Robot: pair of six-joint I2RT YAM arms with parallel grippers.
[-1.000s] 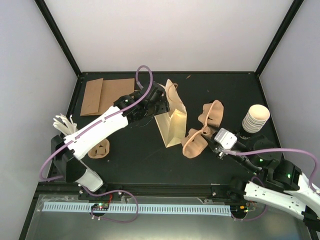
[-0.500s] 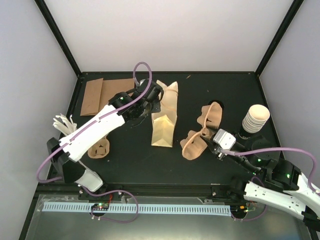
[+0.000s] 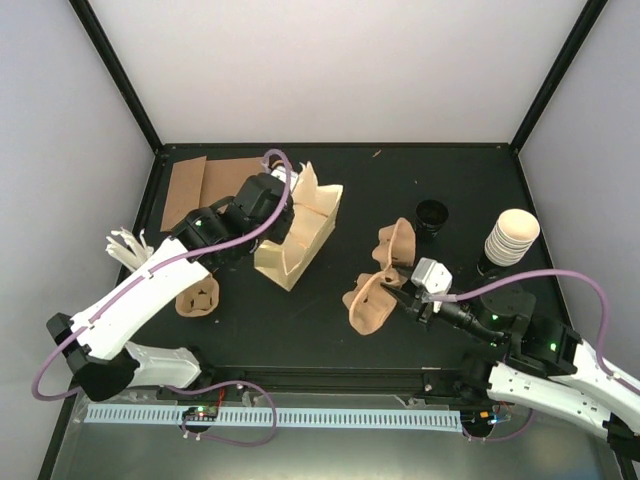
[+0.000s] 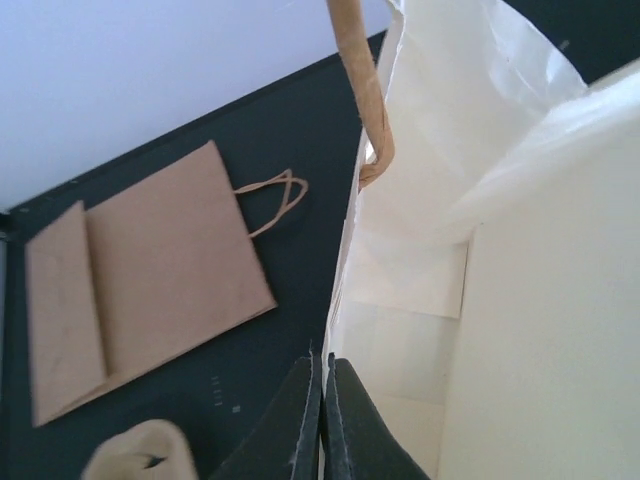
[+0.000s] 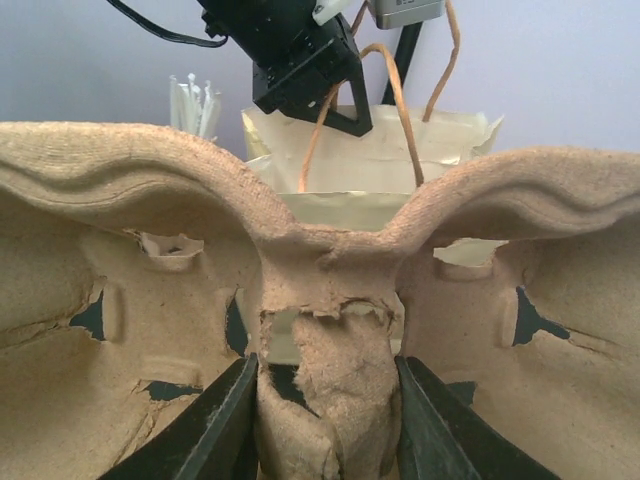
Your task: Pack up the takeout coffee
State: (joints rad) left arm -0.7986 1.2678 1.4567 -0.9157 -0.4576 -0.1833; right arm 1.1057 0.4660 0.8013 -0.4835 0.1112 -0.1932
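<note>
The takeout coffee cups (image 3: 512,235), cream-white paper, stand stacked at the right of the table, apart from both grippers. The cream paper bag (image 3: 302,235) leans tilted left of centre. My left gripper (image 3: 285,208) is shut on its upper wall. In the left wrist view that gripper (image 4: 322,368) pinches the thin edge of the bag (image 4: 480,250), whose inside shows nothing. My right gripper (image 3: 402,295) is shut on a brown pulp cup carrier (image 3: 372,295). The right wrist view shows that gripper (image 5: 326,405) clamped on the carrier's torn centre post (image 5: 335,380), with the bag (image 5: 370,160) beyond.
Flat brown paper bags (image 3: 205,190) lie at the back left. A second pulp carrier (image 3: 197,297) and white stirrers (image 3: 125,245) sit at the left. A round black cup stands near the cup stack.
My left gripper has shut on the bag's wall and pulled the bag leftward, tipping it. My right gripper has carried the pulp carrier left and nearer, uncovering the black cup.
</note>
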